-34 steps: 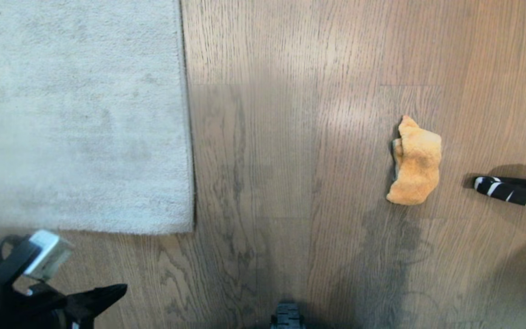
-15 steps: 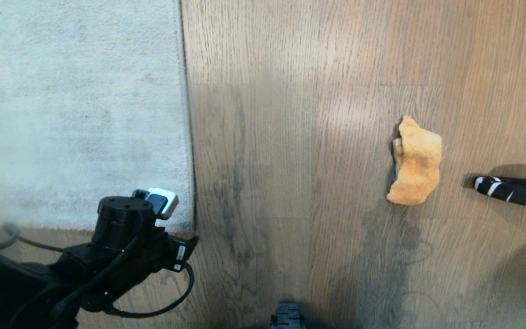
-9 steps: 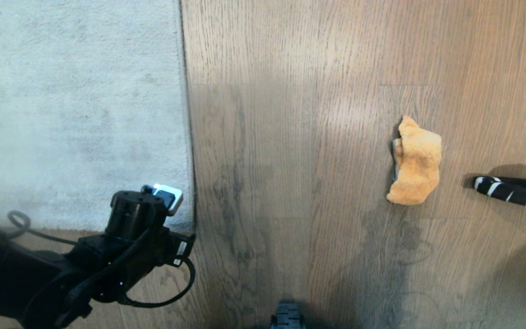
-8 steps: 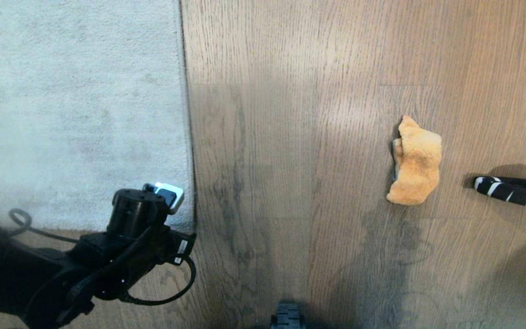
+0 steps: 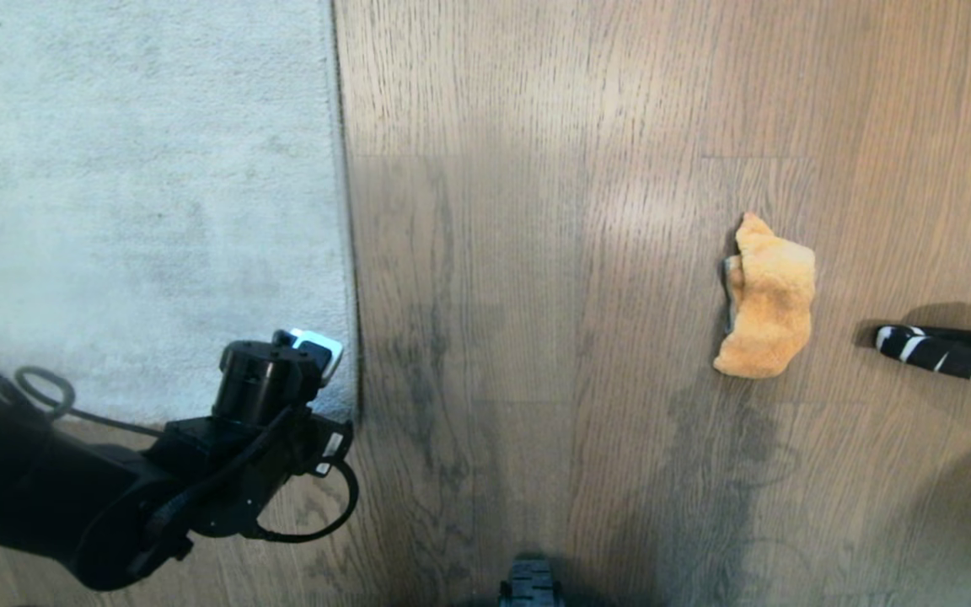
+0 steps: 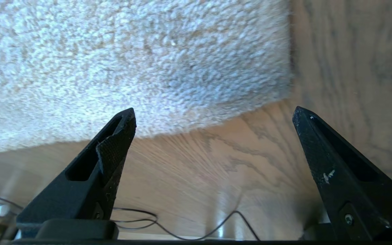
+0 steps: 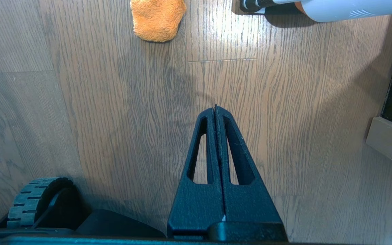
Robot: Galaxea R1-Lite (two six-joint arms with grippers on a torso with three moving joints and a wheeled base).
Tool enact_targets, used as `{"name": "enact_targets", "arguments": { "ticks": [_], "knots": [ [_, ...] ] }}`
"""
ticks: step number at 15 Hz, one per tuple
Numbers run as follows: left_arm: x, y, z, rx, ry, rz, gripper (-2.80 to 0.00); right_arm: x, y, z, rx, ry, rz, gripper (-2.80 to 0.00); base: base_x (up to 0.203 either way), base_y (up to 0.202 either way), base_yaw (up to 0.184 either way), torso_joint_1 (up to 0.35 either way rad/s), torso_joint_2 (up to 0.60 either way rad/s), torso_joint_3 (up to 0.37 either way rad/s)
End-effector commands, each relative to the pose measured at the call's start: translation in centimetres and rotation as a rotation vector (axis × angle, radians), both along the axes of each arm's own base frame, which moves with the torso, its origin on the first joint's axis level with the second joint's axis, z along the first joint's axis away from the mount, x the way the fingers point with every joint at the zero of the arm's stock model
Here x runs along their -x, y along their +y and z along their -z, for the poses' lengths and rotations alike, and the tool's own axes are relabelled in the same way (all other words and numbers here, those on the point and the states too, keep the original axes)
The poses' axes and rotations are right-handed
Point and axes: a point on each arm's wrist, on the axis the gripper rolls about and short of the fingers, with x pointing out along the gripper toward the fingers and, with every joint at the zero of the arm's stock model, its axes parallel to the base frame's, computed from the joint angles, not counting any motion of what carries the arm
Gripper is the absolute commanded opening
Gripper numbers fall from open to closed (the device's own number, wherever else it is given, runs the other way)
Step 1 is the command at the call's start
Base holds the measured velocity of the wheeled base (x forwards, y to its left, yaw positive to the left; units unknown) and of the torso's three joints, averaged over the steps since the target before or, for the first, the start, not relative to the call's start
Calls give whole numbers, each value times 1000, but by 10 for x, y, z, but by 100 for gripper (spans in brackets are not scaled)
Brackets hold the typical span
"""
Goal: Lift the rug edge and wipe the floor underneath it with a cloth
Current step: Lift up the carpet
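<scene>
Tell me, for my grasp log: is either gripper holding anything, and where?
Nothing. The left gripper is open near the rug corner; the right gripper is shut, empty.

A home: rug [image 5: 140,194] on plank floor [image 5: 536,253] (wood-grain)

Pale grey rug [image 5: 140,202] flat on brown wood floor [image 5: 536,295], crumpled orange cloth [image 5: 768,299] well apart
</scene>
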Motion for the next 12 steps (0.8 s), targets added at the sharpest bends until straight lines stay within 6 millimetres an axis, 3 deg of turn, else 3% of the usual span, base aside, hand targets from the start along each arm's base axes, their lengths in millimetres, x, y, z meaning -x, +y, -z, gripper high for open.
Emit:
{"name": "enact_targets", "arguments": {
  "ticks": [1,12],
  "knots": [
    [-4,4,1,-38,2,-2,0,0,0,0,0,-1,0,-280,0,0,0,0,0,0],
    [-23,2,10,-40,-77,-22,0,0,0,0,0,-1,0,-280,0,0,0,0,0,0]
  ]
}}
